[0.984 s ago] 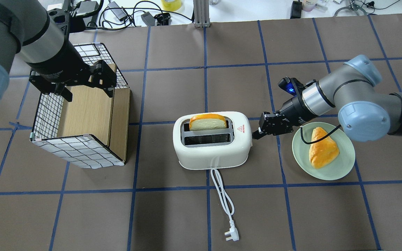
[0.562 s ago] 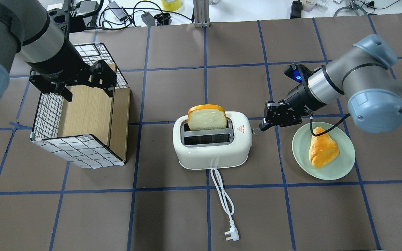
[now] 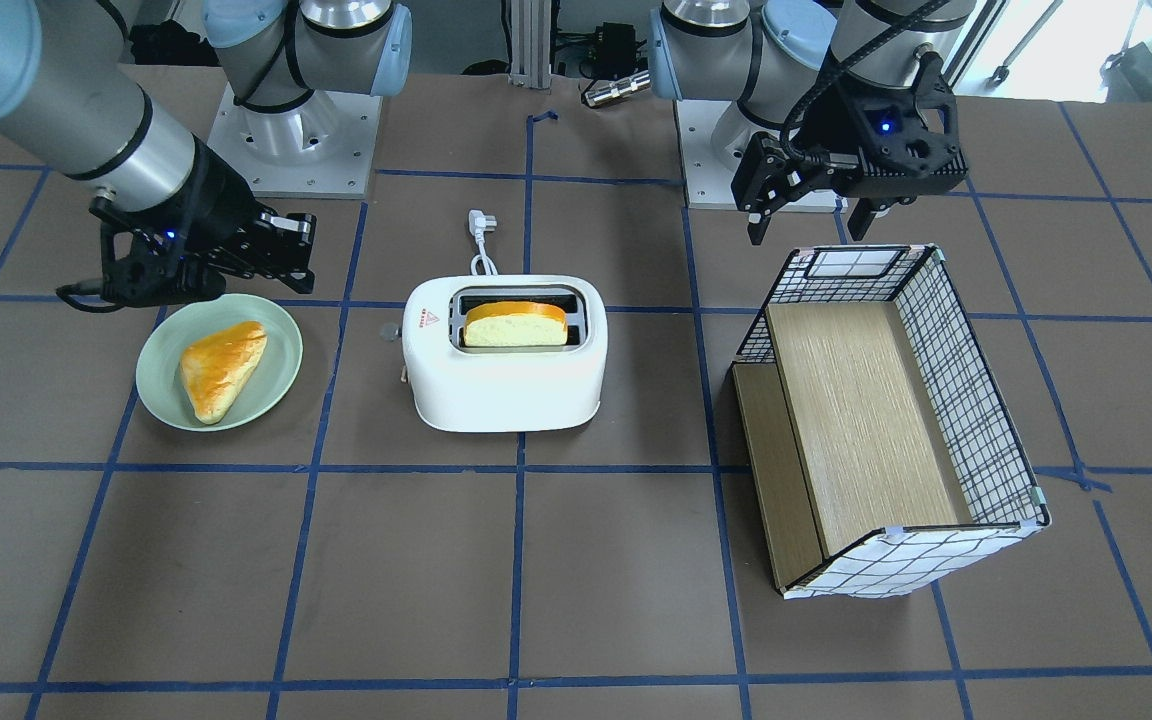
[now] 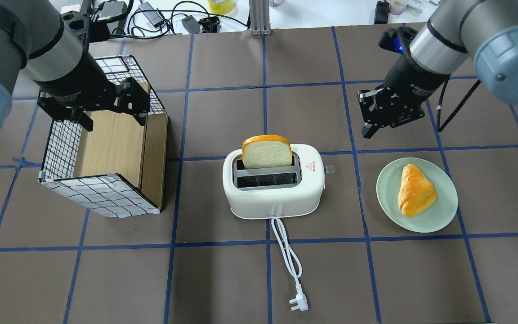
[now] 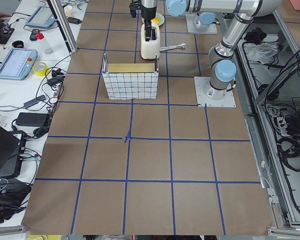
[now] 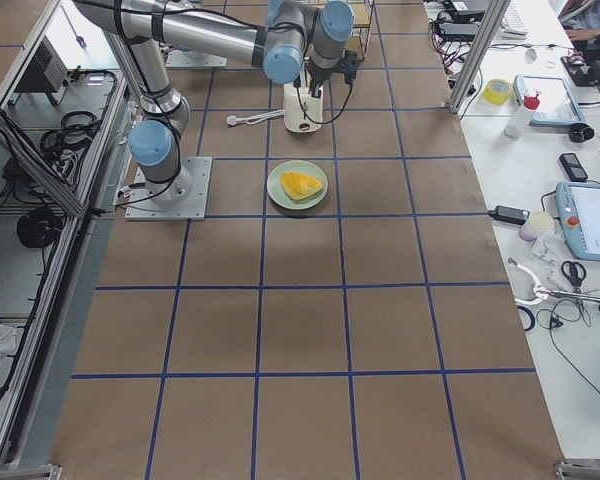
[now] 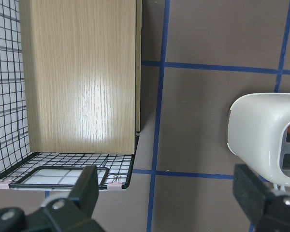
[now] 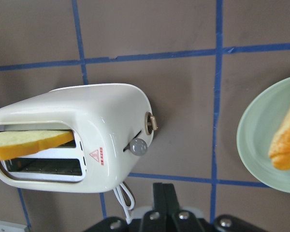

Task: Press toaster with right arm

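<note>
The white toaster stands mid-table with a bread slice sticking up out of its far slot. Its grey lever knob is on the side facing the plate, and shows in the right wrist view. My right gripper is shut and empty. It hangs above and beyond the knob, apart from the toaster. In the front-facing view it is left of the toaster. My left gripper is open and empty over the far end of the basket.
A green plate with a pastry lies right of the toaster, under the right arm's side. The toaster's white cord and plug trail toward the near edge. The wire basket with wooden floor stands on the left side.
The right gripper has left the lever knob and risen away to the far right. The bread slice has popped up out of the slot. The left arm has not moved.
</note>
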Robot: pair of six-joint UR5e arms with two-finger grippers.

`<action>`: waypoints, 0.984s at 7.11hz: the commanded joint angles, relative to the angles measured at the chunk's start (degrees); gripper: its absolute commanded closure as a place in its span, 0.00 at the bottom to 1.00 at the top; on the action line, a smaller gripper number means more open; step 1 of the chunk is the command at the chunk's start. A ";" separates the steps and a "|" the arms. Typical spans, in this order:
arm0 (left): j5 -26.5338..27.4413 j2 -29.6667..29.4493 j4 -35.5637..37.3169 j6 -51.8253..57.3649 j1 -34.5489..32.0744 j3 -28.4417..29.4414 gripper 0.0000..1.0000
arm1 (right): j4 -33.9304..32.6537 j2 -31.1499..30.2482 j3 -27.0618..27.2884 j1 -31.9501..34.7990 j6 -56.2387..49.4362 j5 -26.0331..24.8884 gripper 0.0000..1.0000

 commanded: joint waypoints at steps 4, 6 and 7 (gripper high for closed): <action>0.02 0.00 0.00 0.00 0.00 0.00 0.00 | 2.62 0.47 -10.84 4.40 7.17 -15.49 1.00; 0.02 0.00 0.00 0.00 0.00 0.00 0.00 | -5.44 0.91 -9.96 5.55 6.33 -15.58 1.00; 0.02 0.00 0.00 0.00 0.00 0.00 0.00 | -6.45 1.09 -9.70 5.82 6.41 -15.75 1.00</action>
